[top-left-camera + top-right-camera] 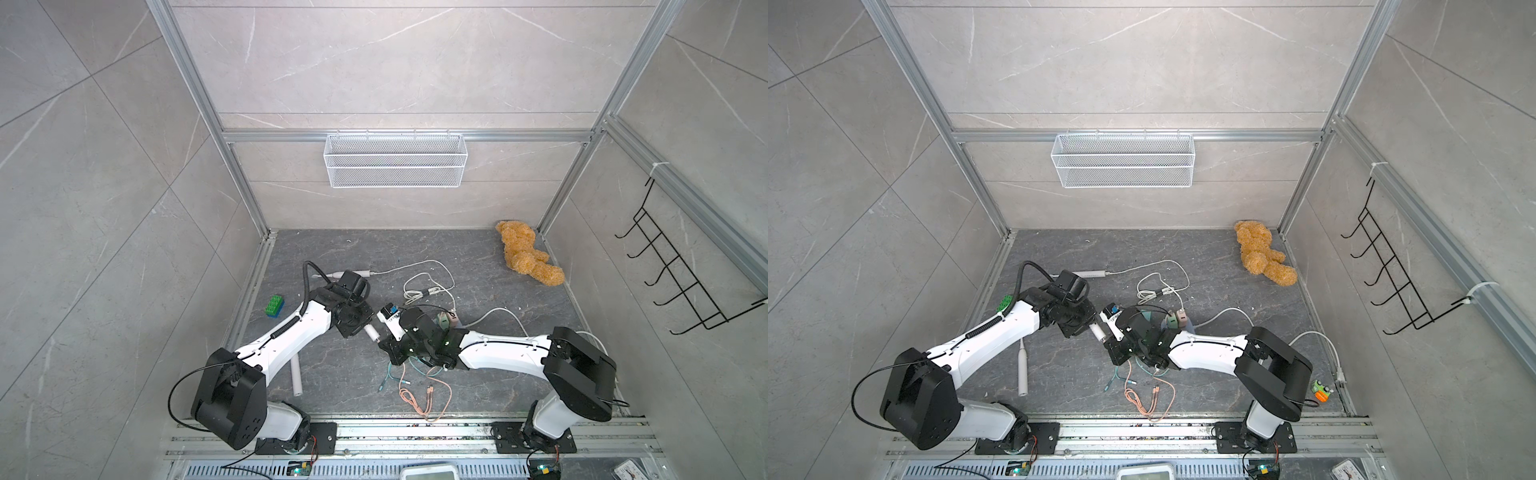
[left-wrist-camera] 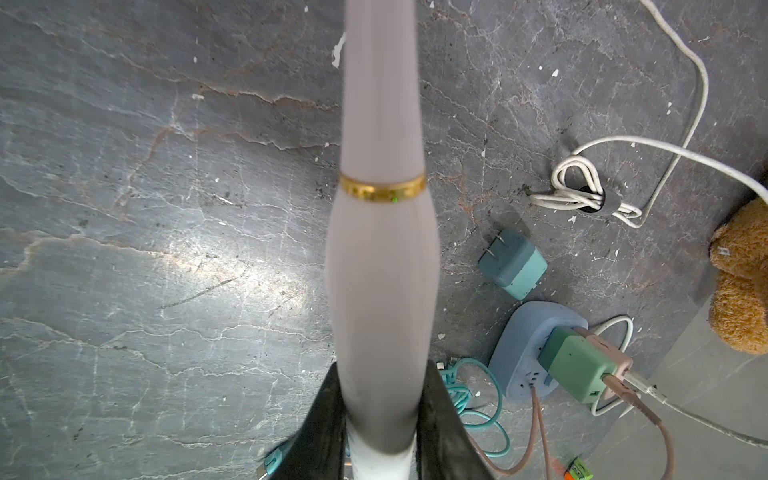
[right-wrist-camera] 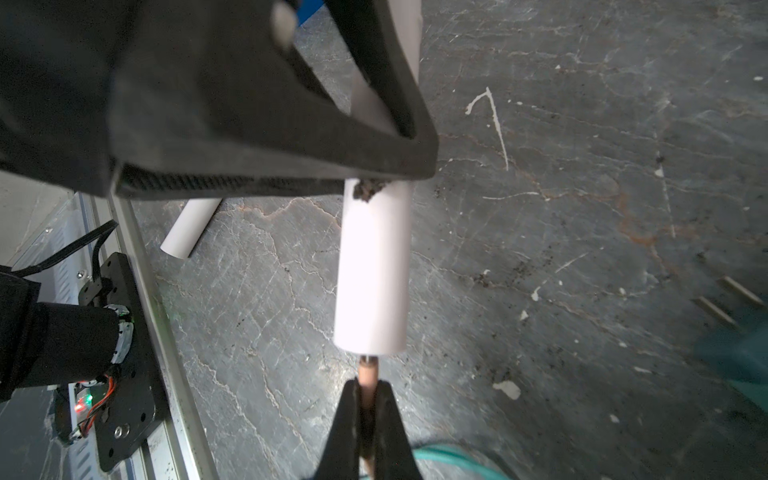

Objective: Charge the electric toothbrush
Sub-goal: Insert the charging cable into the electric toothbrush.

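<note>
Grey stone surface (image 1: 490, 395) within tiled walls. In both top views the left gripper (image 1: 358, 322) holds the electric toothbrush (image 1: 371, 332) clear of that surface; its base end is turned toward the right gripper (image 1: 384, 344), just beside it. Left wrist view: the left gripper is clamped on the toothbrush handle, presumably to steady it for plugging; the power strip (image 2: 536, 345) lies near the toothbrush. Right wrist view: the right gripper is pinched narrow on the pink cable plug (image 3: 368, 374); the plug's tip meets the toothbrush base; seating judged incomplete.
</note>
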